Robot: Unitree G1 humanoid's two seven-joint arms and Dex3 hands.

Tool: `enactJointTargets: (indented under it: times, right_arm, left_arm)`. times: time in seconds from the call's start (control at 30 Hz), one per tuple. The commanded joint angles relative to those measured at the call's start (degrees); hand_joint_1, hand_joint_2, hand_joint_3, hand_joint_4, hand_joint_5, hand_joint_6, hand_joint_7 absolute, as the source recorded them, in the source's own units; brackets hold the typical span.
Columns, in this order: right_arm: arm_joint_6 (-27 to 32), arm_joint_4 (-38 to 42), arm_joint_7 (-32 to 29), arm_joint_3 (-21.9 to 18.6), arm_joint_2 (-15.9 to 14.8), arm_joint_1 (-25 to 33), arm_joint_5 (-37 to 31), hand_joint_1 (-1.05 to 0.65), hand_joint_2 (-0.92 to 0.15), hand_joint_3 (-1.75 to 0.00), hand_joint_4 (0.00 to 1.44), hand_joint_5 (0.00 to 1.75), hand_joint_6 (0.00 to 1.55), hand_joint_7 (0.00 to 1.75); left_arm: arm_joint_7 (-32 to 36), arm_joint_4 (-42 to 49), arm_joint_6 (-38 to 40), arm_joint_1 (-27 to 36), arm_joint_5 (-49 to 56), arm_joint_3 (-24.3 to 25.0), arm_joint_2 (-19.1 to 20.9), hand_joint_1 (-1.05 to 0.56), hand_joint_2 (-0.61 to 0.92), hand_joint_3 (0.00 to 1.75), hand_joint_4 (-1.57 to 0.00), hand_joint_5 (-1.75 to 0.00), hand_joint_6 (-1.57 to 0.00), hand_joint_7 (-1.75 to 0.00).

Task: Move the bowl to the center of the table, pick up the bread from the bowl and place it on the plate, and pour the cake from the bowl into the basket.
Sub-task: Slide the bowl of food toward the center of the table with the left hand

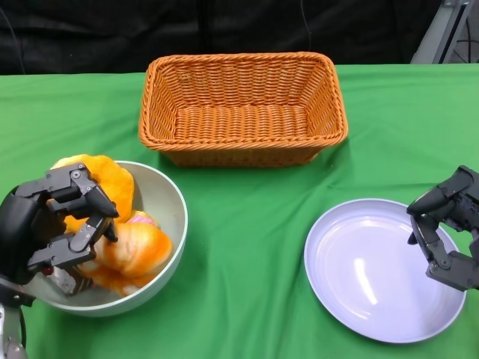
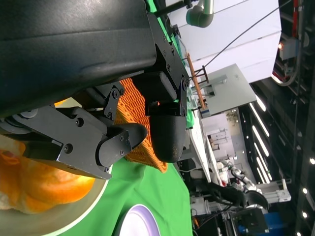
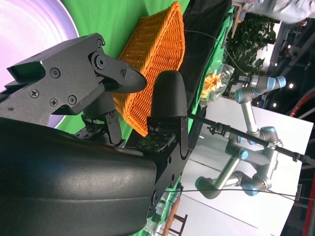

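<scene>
Fingers of the left hand [image 1: 56,224] curled over the bowl [image 1: 161,196] without gripping it, orange bread [image 1: 135,250] and a cake [image 1: 101,176] inside. Behind, mid-table, sat the wicker basket [image 1: 243,108]. Right of the bowl lay the plate [image 1: 378,269], the right hand [image 1: 449,228] hovering over its edge, fingers loosely apart, holding nothing.

Left hand [image 1: 56,224] hides the bowl [image 1: 168,202] rim at 9 o'clock; it is not gripping; plate [image 2: 140,223] partly hidden by right hand.
</scene>
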Motion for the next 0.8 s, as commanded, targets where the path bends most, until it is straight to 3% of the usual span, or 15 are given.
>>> enactJointTargets:
  times: [0.03, 0.2, 0.27, 0.33, 0.5, 0.63, 0.8]
  right_arm:
    - [-0.25, 0.00, -0.25, -0.52, -0.79, -0.25, 0.23, -0.07, -0.63, -0.86, 0.65, 1.56, 0.63, 1.32]
    - [-0.49, -0.01, -0.34, -0.40, -0.80, -0.24, -0.19, -0.06, -0.65, -0.84, 0.65, 1.55, 0.63, 1.32]
    - [-0.53, -0.06, -0.49, -0.40, -0.74, -0.20, -0.37, -0.06, -0.65, -0.83, 0.64, 1.55, 0.63, 1.32]
    - [-0.52, -0.11, -0.65, -0.44, -0.69, -0.15, -0.54, -0.07, -0.65, -0.82, 0.65, 1.55, 0.63, 1.32]
    - [-1.12, 0.30, -0.41, -0.58, -0.76, -0.28, -0.33, -0.07, -0.66, -0.81, 0.66, 1.55, 0.63, 1.32]
    - [-1.05, 0.23, -0.46, -0.57, -0.76, -0.29, -0.34, -0.07, -0.66, -0.81, 0.66, 1.55, 0.63, 1.32]
    - [-0.38, -0.15, -0.49, -0.56, -0.57, -0.34, 0.09, -0.07, -0.65, -0.83, 0.66, 1.56, 0.63, 1.32]
  left_arm:
    - [2.96, 0.68, -1.35, -1.22, 0.01, 1.76, 0.83, -0.06, 0.69, 0.85, -0.79, -1.57, -0.82, -1.23]
    - [7.07, 1.09, -1.32, -2.55, -0.75, 4.37, 0.89, -0.06, 0.75, 0.75, -0.75, -1.54, -0.82, -1.13]
    - [9.91, 2.10, -1.77, -3.51, -0.98, 6.14, 0.88, -0.11, 0.86, 0.50, -0.74, -1.45, -0.86, -0.96]
    - [12.00, 2.83, -2.16, -4.21, -0.73, 7.16, 0.88, -0.14, 0.91, 0.38, -0.73, -1.37, -0.87, -0.84]
    - [18.61, 5.25, -3.09, -5.90, 2.02, 8.40, 1.77, -0.22, 0.92, 0.30, -0.77, -1.09, -0.94, -0.45]
    - [24.13, 8.65, -4.33, -7.08, 5.39, 8.65, 3.52, -0.30, 0.92, 0.27, -0.77, -0.88, -0.95, -0.23]
    - [27.26, 14.54, -4.13, -9.27, 7.16, 8.73, 6.32, -0.48, 0.92, 0.36, -0.71, -0.46, -0.82, -0.03]
